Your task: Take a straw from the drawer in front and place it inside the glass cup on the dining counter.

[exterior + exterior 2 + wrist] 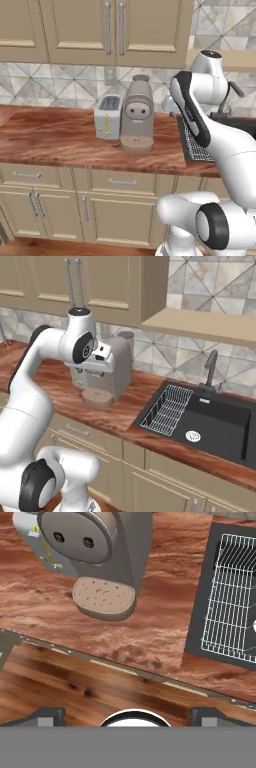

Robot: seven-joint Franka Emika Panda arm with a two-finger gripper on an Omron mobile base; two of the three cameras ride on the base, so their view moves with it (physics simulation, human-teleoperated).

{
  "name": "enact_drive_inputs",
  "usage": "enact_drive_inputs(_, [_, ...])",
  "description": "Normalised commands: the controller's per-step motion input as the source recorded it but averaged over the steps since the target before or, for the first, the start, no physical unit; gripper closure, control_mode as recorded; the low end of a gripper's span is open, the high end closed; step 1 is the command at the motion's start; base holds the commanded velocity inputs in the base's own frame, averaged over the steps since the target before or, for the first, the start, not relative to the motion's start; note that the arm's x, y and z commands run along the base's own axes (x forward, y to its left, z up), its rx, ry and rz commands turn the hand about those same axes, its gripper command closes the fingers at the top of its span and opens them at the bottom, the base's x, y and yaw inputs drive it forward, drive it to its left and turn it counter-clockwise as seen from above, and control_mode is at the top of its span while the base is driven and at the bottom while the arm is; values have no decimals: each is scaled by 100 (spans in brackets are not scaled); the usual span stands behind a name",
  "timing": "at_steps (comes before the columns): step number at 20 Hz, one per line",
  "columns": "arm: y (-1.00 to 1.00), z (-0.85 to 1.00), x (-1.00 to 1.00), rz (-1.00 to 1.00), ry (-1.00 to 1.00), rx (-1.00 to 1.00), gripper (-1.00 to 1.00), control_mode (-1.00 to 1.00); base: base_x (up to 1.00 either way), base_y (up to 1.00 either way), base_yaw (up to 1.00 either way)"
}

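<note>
Gleaming wood worktop (60, 135) under tiles (45, 82)

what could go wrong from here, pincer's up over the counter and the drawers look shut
1. Every drawer under the worktop is closed, so the straw stays out of reach until the right one is pulled open; the silver bar handles look alike, so it may pick the wrong one.
2. The open pincer hangs close to the coffee machine and toaster; a swing down could clip them.
</note>
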Motion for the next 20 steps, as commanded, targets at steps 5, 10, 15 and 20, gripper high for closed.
enact_drive_inputs(5, [0, 0, 0, 0, 0, 0, -100, 100, -25, -72, 47])
enact_drive_inputs(10, [0, 0, 0, 0, 0, 0, -100, 100, -25, -25, 30])
enact_drive_inputs(15, [0, 0, 0, 0, 0, 0, -100, 100, -28, 0, 19])
enact_drive_inputs(20, [0, 0, 0, 0, 0, 0, -100, 100, -23, 0, 13])
